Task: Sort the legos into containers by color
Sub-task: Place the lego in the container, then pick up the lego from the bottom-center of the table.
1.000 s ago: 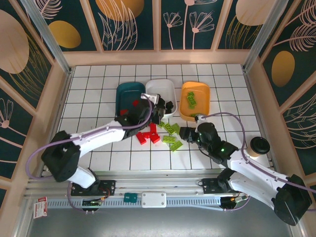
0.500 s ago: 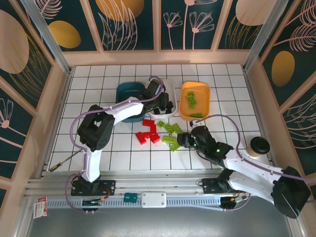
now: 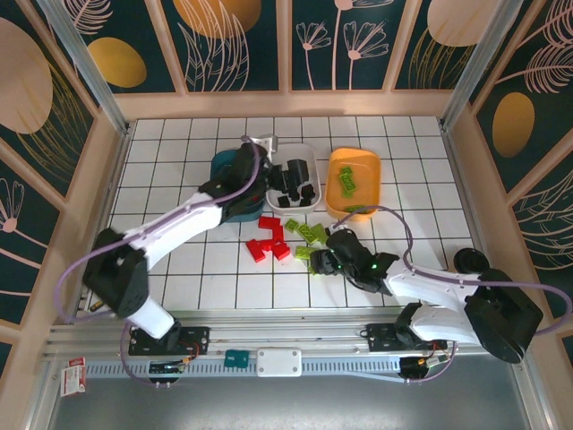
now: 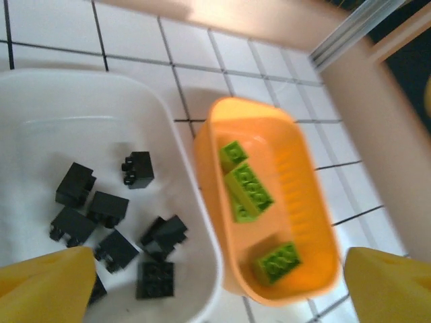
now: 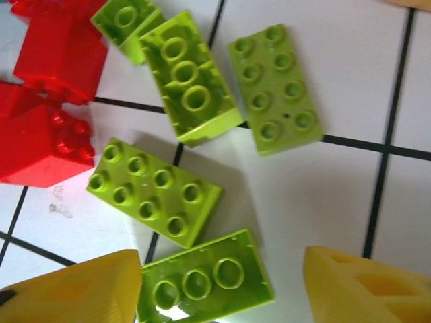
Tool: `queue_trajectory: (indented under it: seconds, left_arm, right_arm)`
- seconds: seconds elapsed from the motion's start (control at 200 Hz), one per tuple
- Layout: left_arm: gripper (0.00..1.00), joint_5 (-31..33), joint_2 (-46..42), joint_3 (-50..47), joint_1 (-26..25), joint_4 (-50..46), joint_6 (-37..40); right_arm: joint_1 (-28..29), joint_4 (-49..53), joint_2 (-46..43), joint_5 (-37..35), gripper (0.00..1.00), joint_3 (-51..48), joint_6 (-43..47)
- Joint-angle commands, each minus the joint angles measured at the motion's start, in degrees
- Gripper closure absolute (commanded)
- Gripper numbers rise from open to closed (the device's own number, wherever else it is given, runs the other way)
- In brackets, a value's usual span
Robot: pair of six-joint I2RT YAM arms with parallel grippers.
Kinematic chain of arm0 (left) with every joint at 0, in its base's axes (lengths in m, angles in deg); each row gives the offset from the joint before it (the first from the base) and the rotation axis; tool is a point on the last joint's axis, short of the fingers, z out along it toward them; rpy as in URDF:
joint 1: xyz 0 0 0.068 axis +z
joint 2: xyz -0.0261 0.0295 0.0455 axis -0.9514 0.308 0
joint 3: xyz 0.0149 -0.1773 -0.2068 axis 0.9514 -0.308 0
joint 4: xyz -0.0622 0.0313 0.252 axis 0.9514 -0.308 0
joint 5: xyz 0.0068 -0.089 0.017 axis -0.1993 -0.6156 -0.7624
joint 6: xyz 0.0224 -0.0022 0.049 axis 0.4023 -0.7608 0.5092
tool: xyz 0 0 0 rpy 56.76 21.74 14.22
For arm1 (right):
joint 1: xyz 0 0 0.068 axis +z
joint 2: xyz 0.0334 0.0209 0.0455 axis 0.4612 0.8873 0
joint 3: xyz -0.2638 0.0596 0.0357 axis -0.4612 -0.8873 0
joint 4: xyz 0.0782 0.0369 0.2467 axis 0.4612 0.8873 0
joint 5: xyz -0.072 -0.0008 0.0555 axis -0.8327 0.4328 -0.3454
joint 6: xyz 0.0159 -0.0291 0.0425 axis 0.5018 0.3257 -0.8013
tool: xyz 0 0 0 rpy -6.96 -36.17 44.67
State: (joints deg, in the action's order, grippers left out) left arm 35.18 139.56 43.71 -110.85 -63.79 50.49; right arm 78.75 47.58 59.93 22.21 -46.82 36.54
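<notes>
My left gripper (image 3: 258,149) hangs open and empty over the back of the teal tray (image 3: 220,167) and the white tray (image 3: 296,153). In the left wrist view its yellow fingers (image 4: 47,286) frame the white tray (image 4: 81,114), which holds several black bricks (image 4: 138,168), and the orange tray (image 4: 306,195), which holds four green bricks (image 4: 249,192). On the tiles lie red bricks (image 3: 268,240) and green bricks (image 3: 309,234). My right gripper (image 3: 320,261) is low over the green ones. It is open, and an upside-down green brick (image 5: 205,282) lies between its fingers (image 5: 357,286).
My left arm covers most of the teal tray. A dark-topped cup (image 3: 469,261) stands at the right beside my right arm. Red bricks (image 5: 47,134) lie just left of the green group in the right wrist view. Wooden walls ring the tiled table (image 3: 179,269).
My left gripper has moved from over the white tray's front to the back left, between the teal and white trays. My right gripper has slid left onto the green bricks.
</notes>
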Motion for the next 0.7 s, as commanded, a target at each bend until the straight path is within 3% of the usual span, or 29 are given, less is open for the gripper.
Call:
queue_trajectory:
  seconds: [0.0, 0.285, 0.495, 0.696]
  left_arm:
    - [0.02, -0.18, -7.37, -9.47, -1.05, 4.51, -2.76]
    - [0.02, 4.79, -27.36, -27.91, -1.33, 1.71, -6.01]
    - [0.02, 8.18, -36.11, -33.81, -1.37, -1.09, -7.15]
    - [0.02, 8.99, -37.82, -35.08, -1.29, -2.56, -7.07]
  right_arm:
    - [2.09, -5.06, 3.05, -2.66, 0.3, 2.18, -1.03]
    - [6.31, -10.28, 13.64, -10.65, 0.05, 6.48, -9.43]
    - [8.39, -8.45, 19.62, -16.54, 0.09, 10.47, -13.17]
    - [8.92, -5.71, 23.72, -18.01, 0.23, 13.2, -12.3]
